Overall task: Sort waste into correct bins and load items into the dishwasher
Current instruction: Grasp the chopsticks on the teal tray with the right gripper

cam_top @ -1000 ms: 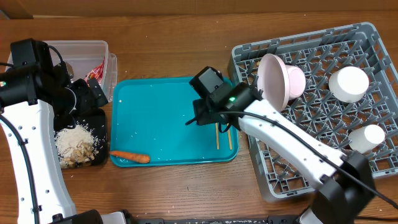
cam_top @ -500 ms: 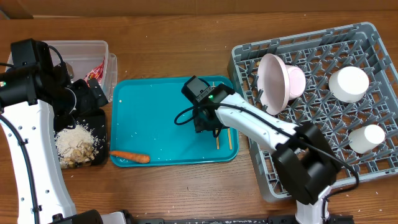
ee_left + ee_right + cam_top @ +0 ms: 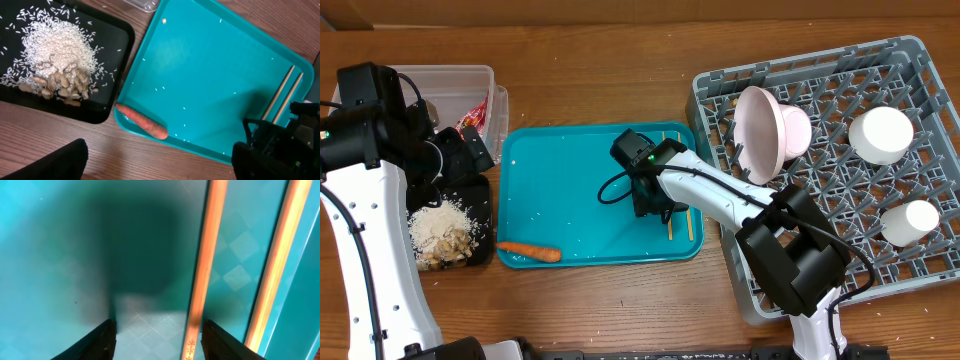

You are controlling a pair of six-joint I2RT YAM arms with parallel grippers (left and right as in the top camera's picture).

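Observation:
Two wooden chopsticks (image 3: 670,222) lie side by side at the right edge of the teal serving tray (image 3: 570,170). My right gripper (image 3: 655,205) is open and low over them; in the right wrist view one chopstick (image 3: 202,265) runs between its fingers (image 3: 160,340) and the other (image 3: 277,265) lies outside them. An orange carrot (image 3: 529,252) lies at the tray's front left, also in the left wrist view (image 3: 142,121). My left gripper (image 3: 470,150) is open and empty (image 3: 157,167), held above the black tray (image 3: 488,230) of rice and scraps (image 3: 438,225).
The clear tub (image 3: 440,80) at the back left holds a red wrapper (image 3: 475,112). The grey dish rack (image 3: 840,190) on the right holds a standing plate (image 3: 757,132) and two upturned bowls (image 3: 881,134) (image 3: 910,220). No paper ball shows.
My right gripper has moved down onto the teal tray, close over the chopsticks. The left arm has not moved.

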